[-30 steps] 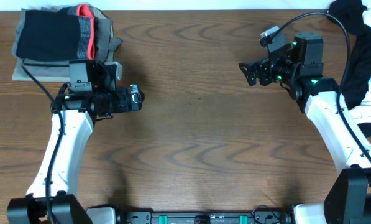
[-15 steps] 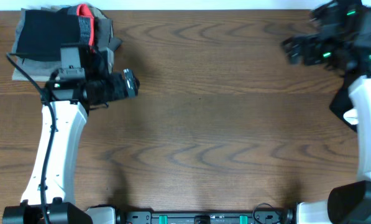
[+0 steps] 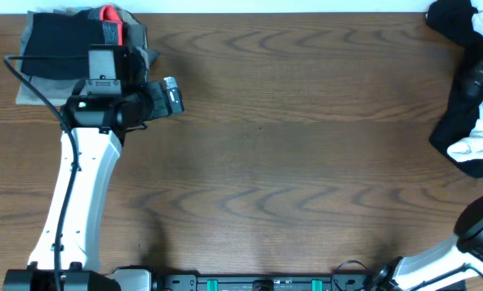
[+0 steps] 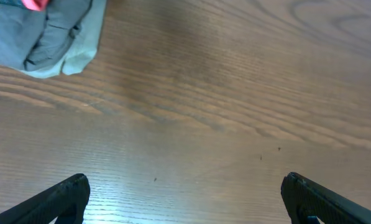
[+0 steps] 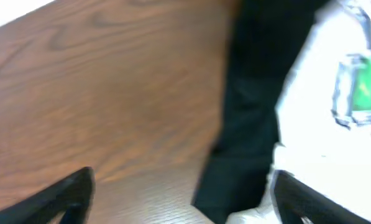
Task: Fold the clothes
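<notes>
- This looks like a robotics lab or test bench, not a home. Two white jointed arms trailing black cable, the left arm and the right arm, rise from the near edge of a wood-grain tabletop.
- A black mounting rail with green fittings runs along that edge.
- Garments sit in piles at the far corners: a folded stack on the left, the clothes on the right.

Overhead straight down, wrist views close, right shares clothes

Folded grey-black-red pile on wooden table corner.
</notes>
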Tool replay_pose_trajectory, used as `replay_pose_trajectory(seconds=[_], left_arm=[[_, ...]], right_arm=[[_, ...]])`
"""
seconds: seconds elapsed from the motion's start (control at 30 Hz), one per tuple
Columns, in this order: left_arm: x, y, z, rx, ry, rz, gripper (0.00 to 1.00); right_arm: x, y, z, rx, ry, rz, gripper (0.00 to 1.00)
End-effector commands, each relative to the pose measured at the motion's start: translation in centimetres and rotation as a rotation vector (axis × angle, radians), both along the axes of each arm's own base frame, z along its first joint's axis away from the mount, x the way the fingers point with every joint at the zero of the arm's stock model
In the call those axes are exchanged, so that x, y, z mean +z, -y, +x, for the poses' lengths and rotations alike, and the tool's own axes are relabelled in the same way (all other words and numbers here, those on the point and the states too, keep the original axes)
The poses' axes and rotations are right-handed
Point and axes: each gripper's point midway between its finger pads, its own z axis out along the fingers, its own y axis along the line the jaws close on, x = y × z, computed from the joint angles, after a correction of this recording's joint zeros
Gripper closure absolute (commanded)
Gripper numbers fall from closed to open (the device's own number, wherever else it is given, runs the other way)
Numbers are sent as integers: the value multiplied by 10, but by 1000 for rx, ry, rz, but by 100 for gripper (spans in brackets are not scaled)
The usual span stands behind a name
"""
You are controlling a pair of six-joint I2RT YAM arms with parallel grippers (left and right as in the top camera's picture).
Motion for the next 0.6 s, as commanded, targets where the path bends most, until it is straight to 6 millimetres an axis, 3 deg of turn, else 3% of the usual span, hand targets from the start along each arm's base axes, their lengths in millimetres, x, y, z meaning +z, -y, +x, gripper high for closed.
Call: replay_pose_trajectory(seconds=[0.0,0.13,0.33,0.47,0.57], left_arm=[[-6,4,4,1,-18,13,1],[-14,9,5,-12,-42,14,1],[-23,11,7,-17,-66,16,1],[-27,11,8,-17,-76,17,1],[-31,11,8,-18,-86,18,1]], right_arm=[[-12,32,-14,-121,-1,70,13],[-48,70,-39,-260,-64,138,17],[-103,99,-64,-340,-146,216,24],[-126,113,-66,-362,-148,223,27],[-133,119,-61,-360,-130,213,26]])
